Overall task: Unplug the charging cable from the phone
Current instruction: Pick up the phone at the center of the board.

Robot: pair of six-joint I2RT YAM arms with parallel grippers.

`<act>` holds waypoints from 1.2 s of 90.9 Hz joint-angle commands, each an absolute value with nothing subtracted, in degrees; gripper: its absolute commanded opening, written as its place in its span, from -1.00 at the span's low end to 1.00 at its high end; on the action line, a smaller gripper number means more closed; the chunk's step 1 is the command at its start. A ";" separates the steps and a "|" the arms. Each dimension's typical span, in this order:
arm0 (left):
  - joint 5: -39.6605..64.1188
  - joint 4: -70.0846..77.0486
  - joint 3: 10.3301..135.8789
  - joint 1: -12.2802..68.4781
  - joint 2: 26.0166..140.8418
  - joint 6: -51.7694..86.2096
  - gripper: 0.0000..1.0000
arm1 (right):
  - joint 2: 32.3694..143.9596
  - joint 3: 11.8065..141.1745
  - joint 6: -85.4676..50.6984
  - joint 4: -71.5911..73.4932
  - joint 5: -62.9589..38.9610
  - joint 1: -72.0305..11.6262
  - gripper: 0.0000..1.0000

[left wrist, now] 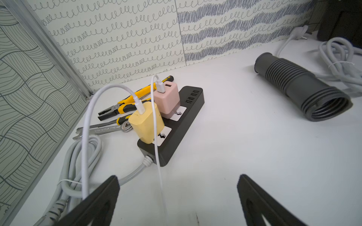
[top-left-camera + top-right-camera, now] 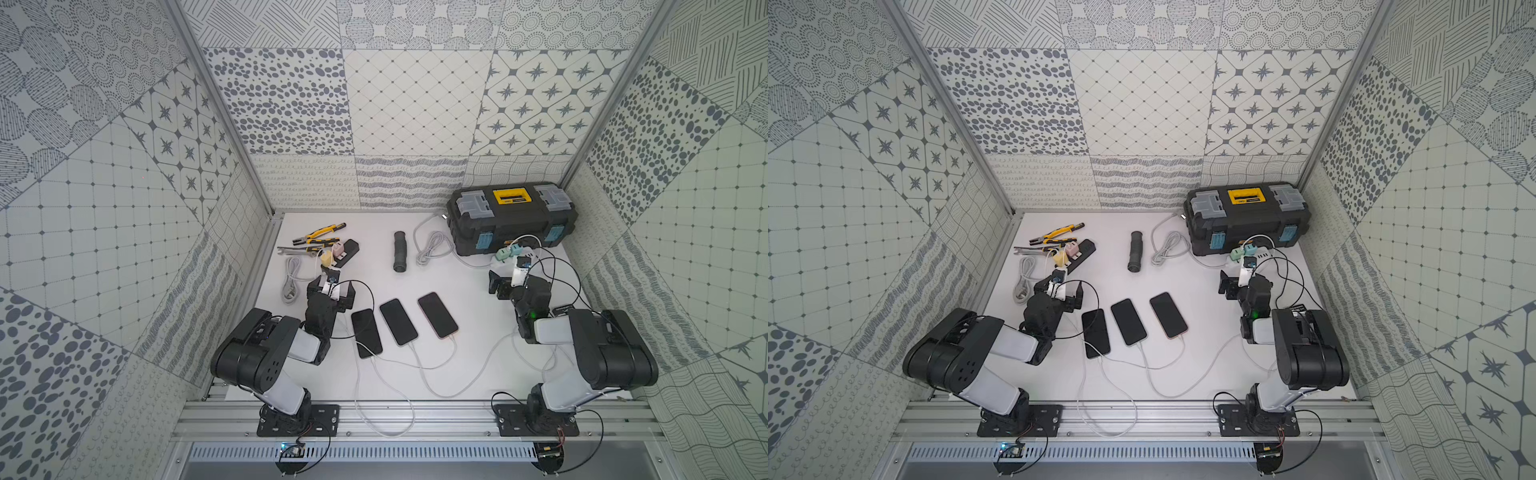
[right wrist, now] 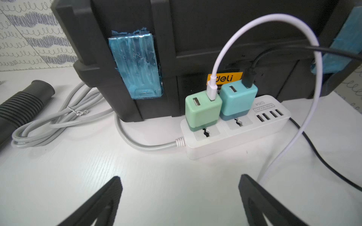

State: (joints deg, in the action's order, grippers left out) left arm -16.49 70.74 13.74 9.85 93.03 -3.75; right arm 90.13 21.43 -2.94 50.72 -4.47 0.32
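Top views, phones: three phones (image 2: 398, 322) lie screen-up, side by side between the arms. Each has a white charging cable (image 2: 414, 345) plugged into its near end, and none is out yet.
Top views, arms: both reach past the phones and touch none. I'd judge this a ready pose.
Left wrist, left gripper (image 1: 178, 175): jaws spread wide, holding nothing, facing the black power strip (image 1: 182, 121). No phone in frame.
Right wrist, right gripper (image 3: 180, 176): jaws spread wide, holding nothing, facing the white power strip (image 3: 235, 133) in front of the toolbox (image 3: 195, 39).
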 commanded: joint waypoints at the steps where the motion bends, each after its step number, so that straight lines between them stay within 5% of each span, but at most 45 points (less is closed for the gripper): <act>1: -16.79 70.46 14.66 9.70 92.64 -2.59 0.96 | 89.98 22.35 -2.61 52.30 -4.72 0.00 0.94; 64: -17.57 70.44 14.68 9.72 92.64 -2.29 0.96 | 88.55 22.23 -2.31 51.82 -4.97 0.09 0.94; 109: -18.24 72.61 12.66 9.88 90.04 -2.49 0.96 | 73.79 33.68 -1.37 22.20 -8.21 -2.28 0.94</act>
State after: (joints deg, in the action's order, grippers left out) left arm -16.91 70.61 13.52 9.85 91.74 -2.70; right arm 77.56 28.82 -1.89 32.25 -6.68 -0.80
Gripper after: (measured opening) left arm 0.981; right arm 0.969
